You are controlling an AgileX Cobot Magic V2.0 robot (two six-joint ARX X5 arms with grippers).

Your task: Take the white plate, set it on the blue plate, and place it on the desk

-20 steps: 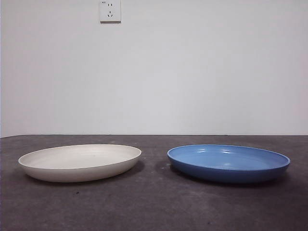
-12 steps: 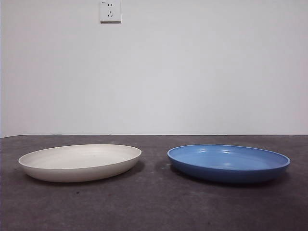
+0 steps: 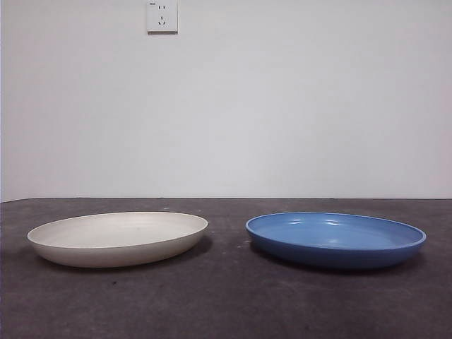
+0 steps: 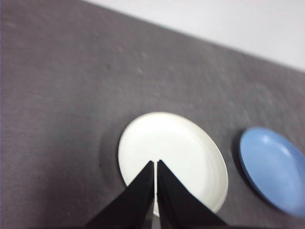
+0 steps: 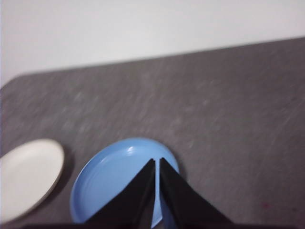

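Observation:
The white plate (image 3: 117,237) lies on the desk (image 3: 226,304) at the left, empty. The blue plate (image 3: 335,239) lies to its right, apart from it, also empty. Neither gripper shows in the front view. In the left wrist view my left gripper (image 4: 156,163) is shut and empty, high above the white plate (image 4: 181,148), with the blue plate (image 4: 274,167) beside it. In the right wrist view my right gripper (image 5: 157,161) is shut and empty, high above the blue plate (image 5: 112,181); the white plate (image 5: 26,174) lies beside it.
A white wall with a socket (image 3: 162,15) stands behind the desk. The dark desk surface (image 4: 57,95) spreads wide around both plates.

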